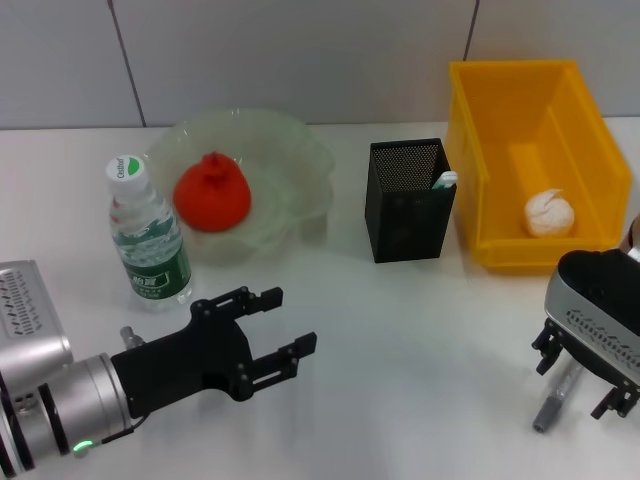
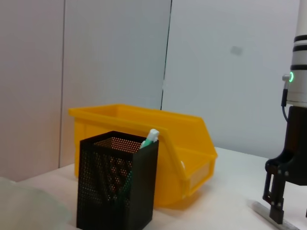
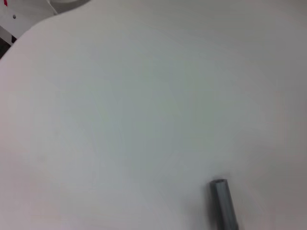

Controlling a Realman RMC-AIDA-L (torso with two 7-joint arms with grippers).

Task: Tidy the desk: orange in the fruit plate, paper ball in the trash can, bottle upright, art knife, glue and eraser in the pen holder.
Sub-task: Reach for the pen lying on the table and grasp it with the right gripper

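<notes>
Head view: art knife [image 1: 553,404] under right end effector [image 1: 586,380]

Trash can [image 1: 470,150]: glossy yellow plastic. Pen holder [image 1: 405,215]: black perforated metal mesh; fruit plate [image 1: 300,150]: translucent, smooth. Orange [image 1: 212,193] matt; paper ball [image 1: 551,214] crumpled; bottle [image 1: 150,240] clear plastic.

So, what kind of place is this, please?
Probably a lab or office desk staged for a tidying test: a plain white table against a grey panelled wall, with a black mesh pen holder and a yellow trash can.
</notes>
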